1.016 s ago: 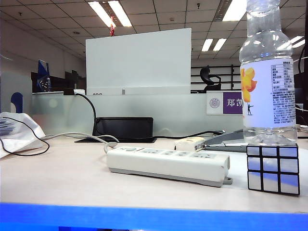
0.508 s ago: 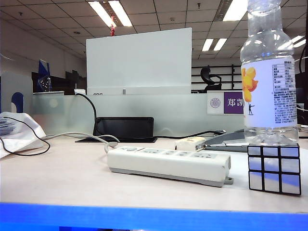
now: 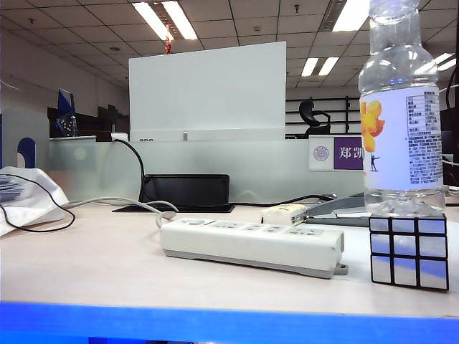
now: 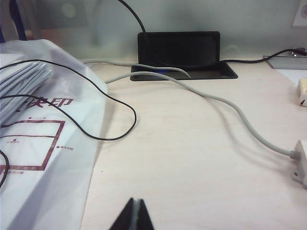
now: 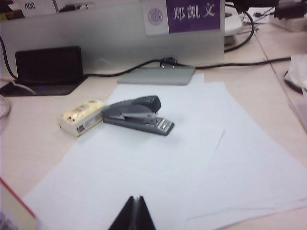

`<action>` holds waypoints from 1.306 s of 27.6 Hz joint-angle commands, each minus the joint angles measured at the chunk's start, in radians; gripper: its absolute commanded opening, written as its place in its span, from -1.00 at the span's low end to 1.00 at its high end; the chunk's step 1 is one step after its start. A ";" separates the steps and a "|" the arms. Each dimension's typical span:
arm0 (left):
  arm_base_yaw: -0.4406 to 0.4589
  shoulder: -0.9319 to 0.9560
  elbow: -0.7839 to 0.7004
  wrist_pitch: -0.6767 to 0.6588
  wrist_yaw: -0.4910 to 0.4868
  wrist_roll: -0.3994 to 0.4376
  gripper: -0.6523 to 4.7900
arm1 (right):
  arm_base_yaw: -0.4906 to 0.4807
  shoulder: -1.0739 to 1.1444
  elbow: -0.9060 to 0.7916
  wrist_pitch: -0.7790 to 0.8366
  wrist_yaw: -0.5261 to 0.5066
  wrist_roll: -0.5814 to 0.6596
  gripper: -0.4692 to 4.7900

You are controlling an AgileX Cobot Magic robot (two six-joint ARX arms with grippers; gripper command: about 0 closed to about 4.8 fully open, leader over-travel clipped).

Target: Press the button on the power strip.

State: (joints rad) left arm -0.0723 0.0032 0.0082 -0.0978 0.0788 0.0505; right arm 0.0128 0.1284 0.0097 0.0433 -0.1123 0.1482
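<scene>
Meanwhile both tools are closed and empty, the left tool (image 4: 134, 214) and right tool (image 5: 134, 212) well apart from the power strip (image 3: 251, 245).

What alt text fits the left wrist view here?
The left gripper, jaws shut, hovers over a pale table beside a white plastic bag; the power strip shows only its corded end.

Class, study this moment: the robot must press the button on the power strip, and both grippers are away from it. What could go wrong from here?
1. The button is small and pale against the white power strip; a closed fingertip may land on a socket instead.
2. The left gripper, shut, sits near the strip's cord and a thin black wire; either might snag.
3. The right gripper, shut, hovers over paper near a stapler; reaching across may hit the bottle standing on the cube.
</scene>
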 commanded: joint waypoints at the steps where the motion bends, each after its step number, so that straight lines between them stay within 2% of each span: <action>1: 0.000 -0.001 0.001 0.006 0.000 -0.002 -0.78 | 0.000 -0.007 -0.002 0.044 0.006 -0.002 -0.82; 12: 0.000 -0.001 0.001 0.008 -0.001 -0.002 -0.78 | 0.000 -0.130 -0.001 -0.034 0.005 0.009 -0.82; 29: -0.001 -0.001 0.001 0.010 -0.014 0.001 -0.78 | 0.001 -0.127 -0.001 -0.047 0.006 0.008 -0.82; 36: -0.002 -0.001 0.001 0.045 0.011 -0.001 -0.78 | 0.005 -0.127 -0.001 -0.048 0.002 0.008 -0.82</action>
State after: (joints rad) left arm -0.0723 0.0032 0.0082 -0.0738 0.0856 0.0475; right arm 0.0174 0.0029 0.0101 -0.0181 -0.1089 0.1558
